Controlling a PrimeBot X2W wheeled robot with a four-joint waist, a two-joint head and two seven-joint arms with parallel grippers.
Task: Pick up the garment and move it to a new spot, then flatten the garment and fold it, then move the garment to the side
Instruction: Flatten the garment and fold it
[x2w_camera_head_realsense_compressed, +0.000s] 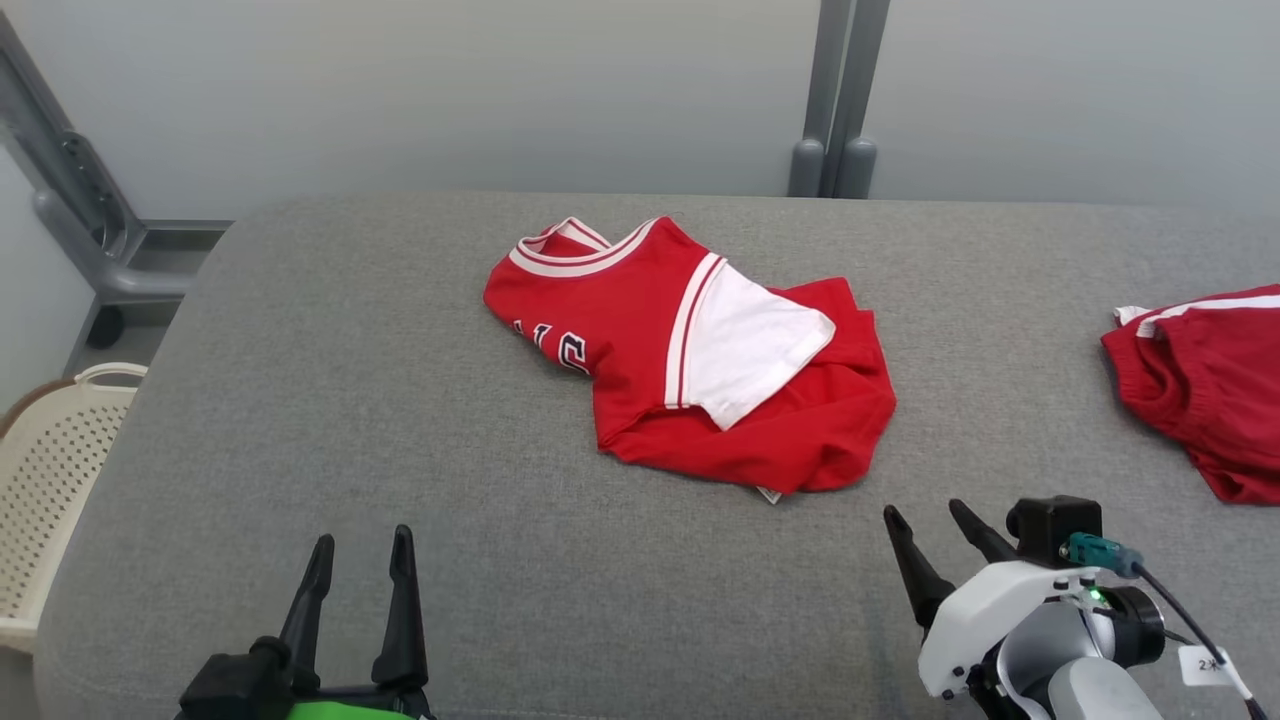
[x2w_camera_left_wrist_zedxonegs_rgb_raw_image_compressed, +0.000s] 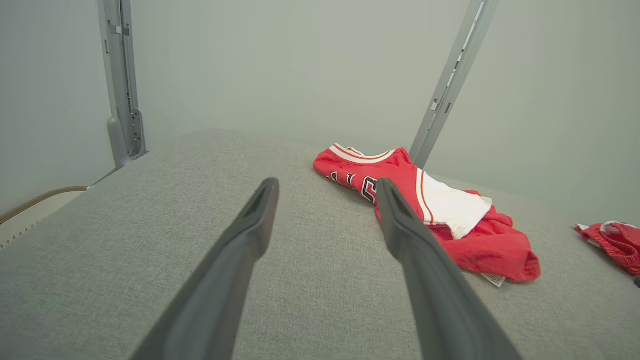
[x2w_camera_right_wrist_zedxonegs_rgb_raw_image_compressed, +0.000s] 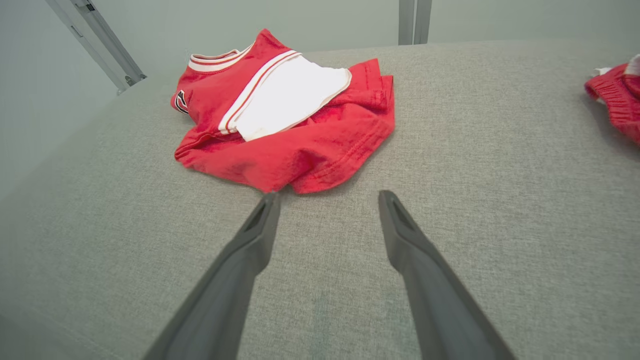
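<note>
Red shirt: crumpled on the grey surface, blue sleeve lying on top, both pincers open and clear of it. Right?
No: the sleeve on the red shirt is white, not blue, as the head view shows. The rest holds: left pincer and right pincer are open and clear of it.

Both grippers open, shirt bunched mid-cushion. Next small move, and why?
Probably advance the right gripper to the near hem of the red shirt: both grippers are open and empty, the shirt lies bunched and untouched, and the left gripper is farther off.
</note>
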